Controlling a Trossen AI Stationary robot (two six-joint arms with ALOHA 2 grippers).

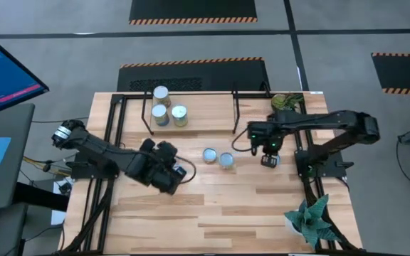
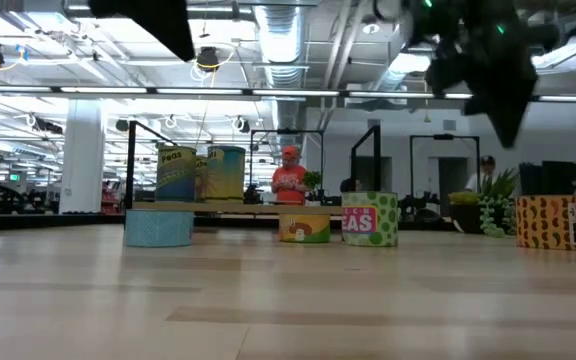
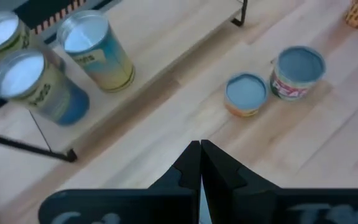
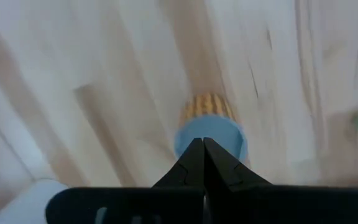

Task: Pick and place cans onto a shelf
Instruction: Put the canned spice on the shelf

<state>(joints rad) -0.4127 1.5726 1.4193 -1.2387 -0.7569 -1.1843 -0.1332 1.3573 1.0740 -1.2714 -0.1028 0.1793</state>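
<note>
From overhead I see a light wooden table (image 1: 212,206) with a low rack of thin black rods and a pale board, the shelf (image 1: 191,110), at its far edge. Three small tins with silvery tops (image 1: 169,107) stand on the shelf's left part, close together. Two short tins with pale blue-grey tops (image 1: 218,157) sit side by side on the table just in front of the shelf.

My left gripper (image 3: 201,163) hangs above the table to their left, fingers pressed together, holding nothing.

My right gripper (image 4: 202,163) hovers over an orange-patterned tin with a blue-grey top (image 4: 210,124); its fingers meet, empty, and hide part of that tin's top. Overhead, this gripper covers the tin only partly.
</note>
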